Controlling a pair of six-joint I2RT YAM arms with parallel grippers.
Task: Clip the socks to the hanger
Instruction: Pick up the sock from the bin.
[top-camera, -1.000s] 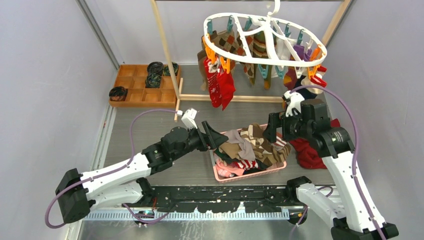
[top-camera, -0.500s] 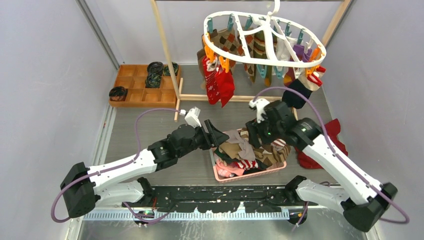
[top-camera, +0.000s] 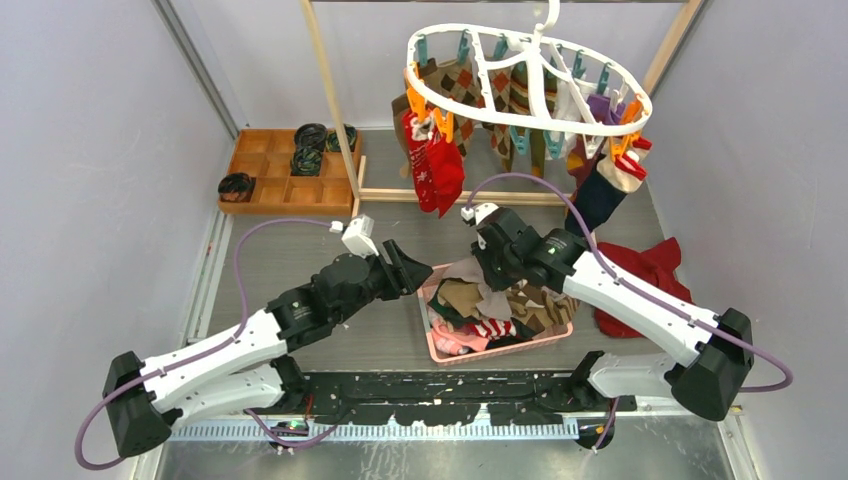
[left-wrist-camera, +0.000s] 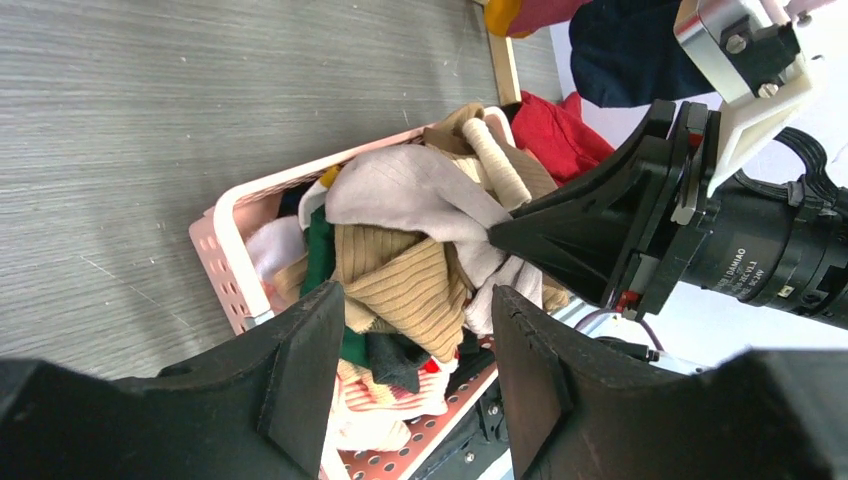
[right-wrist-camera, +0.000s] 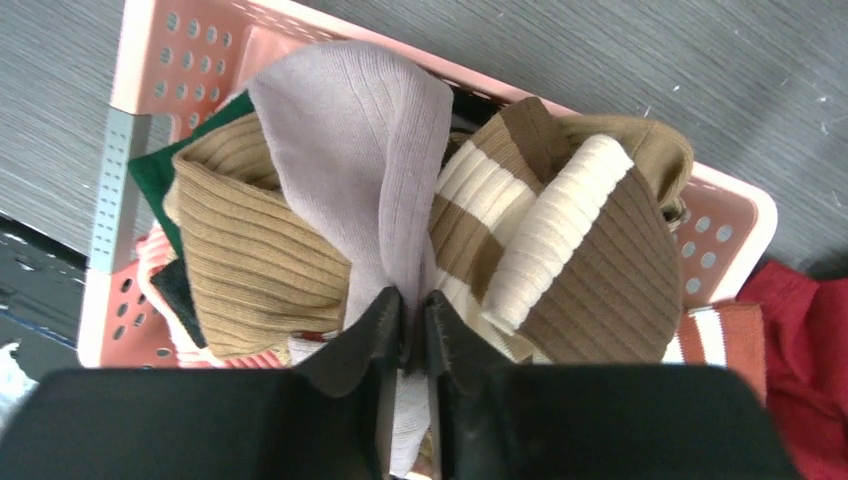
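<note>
The pale grey sock is finely ribbed knit cloth, soft and matt, pinched in the right gripper, whose fingers are matt black plastic. The tan and cream-striped socks show coarser ribbing. The pink perforated plastic basket is smooth, faintly shiny (holes through wall and rim). The grey table top looks matt and finely grained. At the far side, the white oval plastic hanger is glossy and the rack's slim post is bare pale wood.

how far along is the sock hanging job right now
Partly done. Several socks already hang from the hanger. In hand: the right gripper is shut on a grey sock atop the pink basket; the left gripper is open beside it. Left: the pile in the basket needs clipping.
</note>
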